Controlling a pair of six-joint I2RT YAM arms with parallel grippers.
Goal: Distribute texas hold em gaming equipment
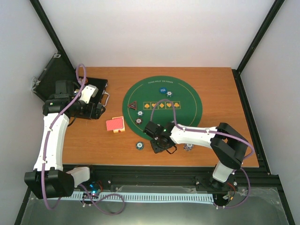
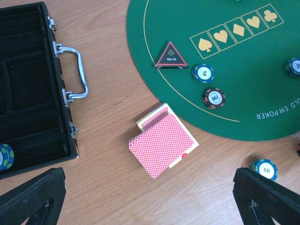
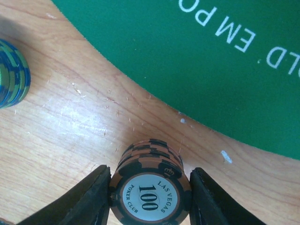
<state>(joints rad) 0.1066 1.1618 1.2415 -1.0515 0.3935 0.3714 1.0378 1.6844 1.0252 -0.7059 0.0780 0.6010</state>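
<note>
The step in hand looks like a set-down of the brown 100 chip stack [image 3: 149, 161], which stands on the bare worktop [image 3: 70, 126] at the bottom centre of the right wrist view, just outside the curved edge of the green mat [image 3: 187, 56]. The right hand [image 3: 150, 197] pinches it: one dark finger lies against each side of the stack, low down near the worktop. In the top view this hand [image 1: 161, 145] sits just below the lower rim of the mat.

To do this well, the squeeze should probably hold every chip, not only the top one. The striped rims are stepped a little out of line, so a loose chip could slip out at the bottom. A straight, slow release would show at once whether the whole stack stays together. The stack should stay on the bare worktop, below the mat, and it should be set down flat. A blue chip stack [image 3: 11, 72] stands at the left edge, well apart, so it is no obstacle.

The left hand [image 2: 147, 187] is spread wide and holds nothing. It hangs over the worktop near the red-backed cards [image 2: 161, 143], which lie between the black case [image 2: 28, 93] and the mat. It is best kept there, out of the right arm's way.
</note>
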